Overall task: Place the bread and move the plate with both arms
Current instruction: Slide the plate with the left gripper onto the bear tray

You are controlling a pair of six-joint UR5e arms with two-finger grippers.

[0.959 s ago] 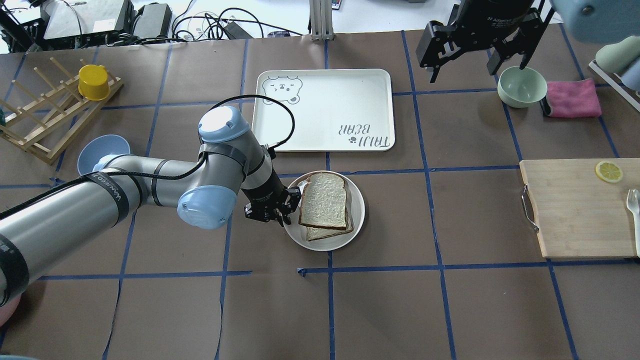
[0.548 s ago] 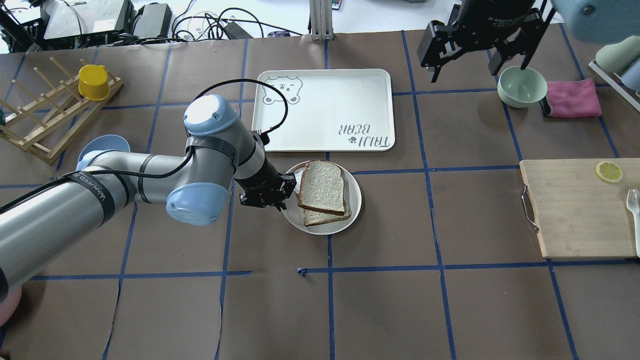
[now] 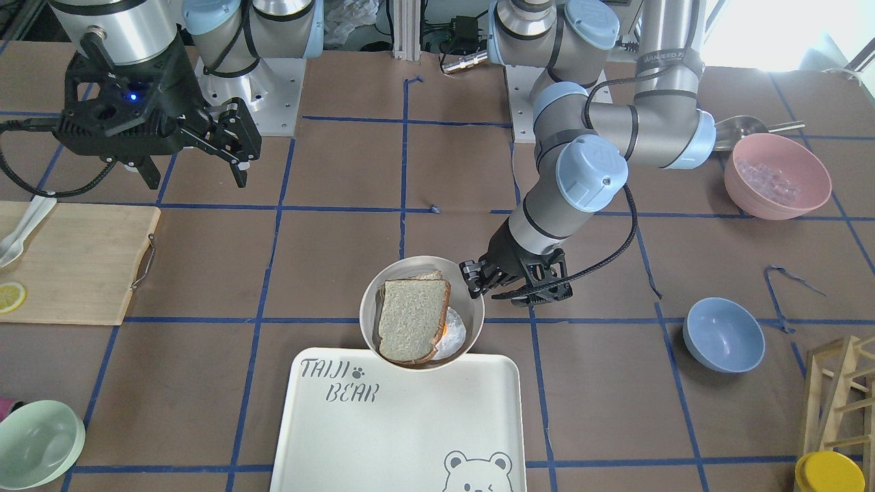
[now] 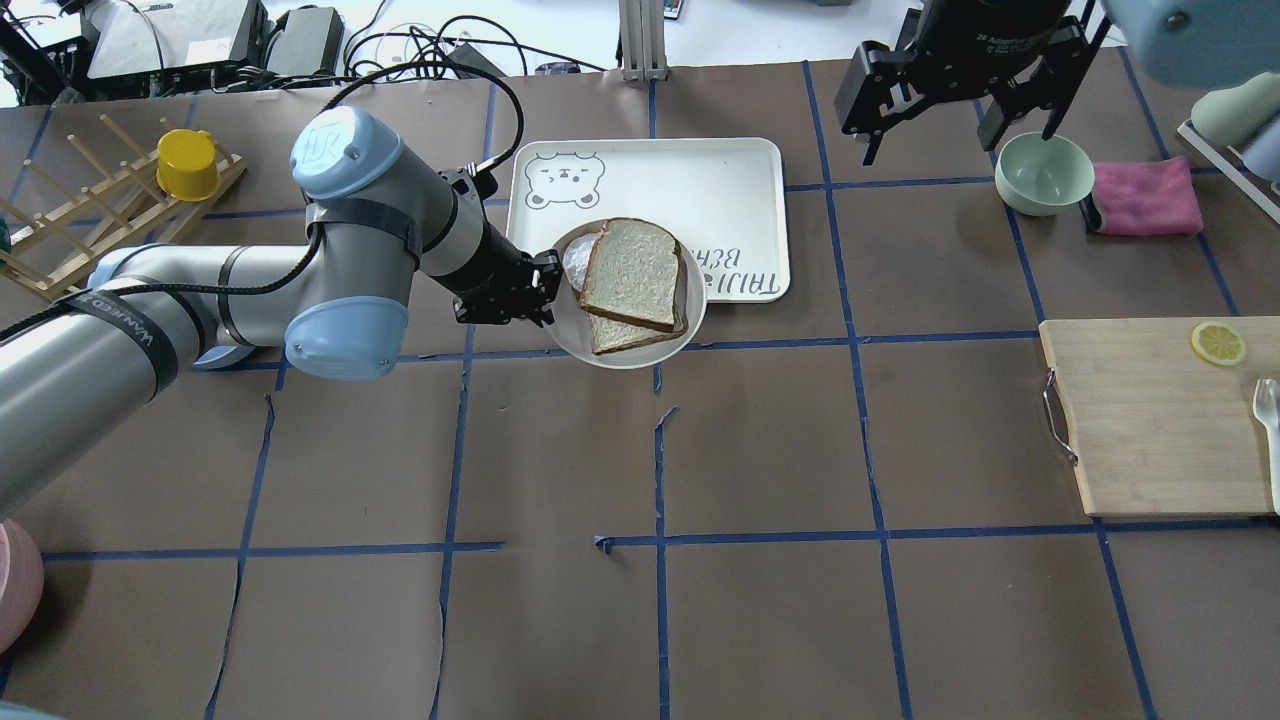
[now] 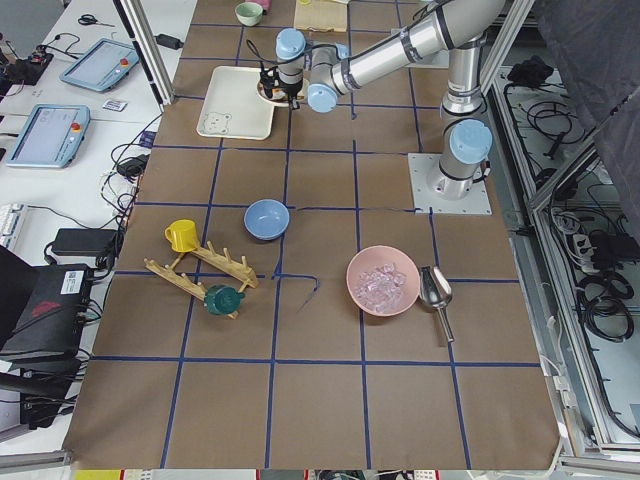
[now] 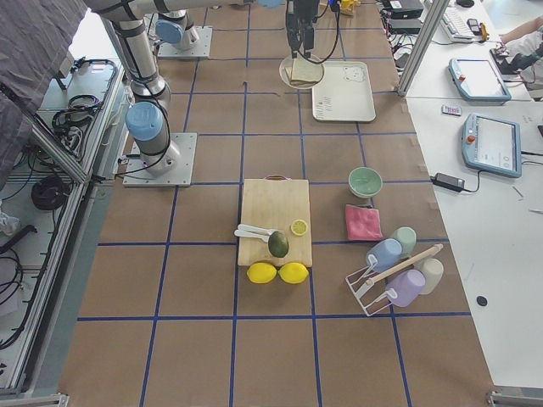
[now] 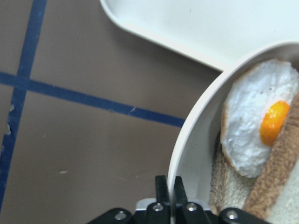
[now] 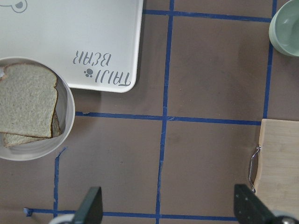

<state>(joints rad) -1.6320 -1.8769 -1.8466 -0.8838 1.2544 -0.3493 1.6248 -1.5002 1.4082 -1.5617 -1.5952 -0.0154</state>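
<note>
**Bread** [image 4: 632, 272]: one squarish slice with pale crumb and a dark crust. It lies flat, uppermost in the plate. A second slice [image 4: 625, 335], tanner, lies under it, so there are two slices in all. One fried egg [image 7: 254, 130] lies on the lower slice, with its yolk edge tucked under the upper one.

**Plate** [image 4: 577, 338]: one, round, cream-white and deep. It hangs partly over the near edge of the tray and partly over the counter. Whether it touches the tray cannot be told.

**Left pincer** [image 4: 548, 288]: clamped narrow on the plate's rim, on the side toward the left arm. In the wrist view one finger is inside the wall and one outside.

**Right pincer** [image 4: 955, 140]: spread wide and holding nothing. It hangs high over the far right of the counter, well apart from the plate.

**Tray** [image 4: 700, 170]: one, rectangular and cream, printed with a bear and lettering.

**Counter** [image 4: 760, 620]: brown, with a grid of blue tape.

**Bowls**: three.
- One pale green [image 4: 1043, 172], just beside one pink cloth [image 4: 1145, 195].
- One blue [image 3: 723, 335].
- One pink [image 3: 777, 176], holding clear pieces.

**Cutting board** [image 4: 1150, 420]: one, wooden, bearing one lemon slice [image 4: 1217, 343].

**Wooden rack** [image 4: 90, 250]: one, carrying one yellow cup [image 4: 187, 165].
</note>
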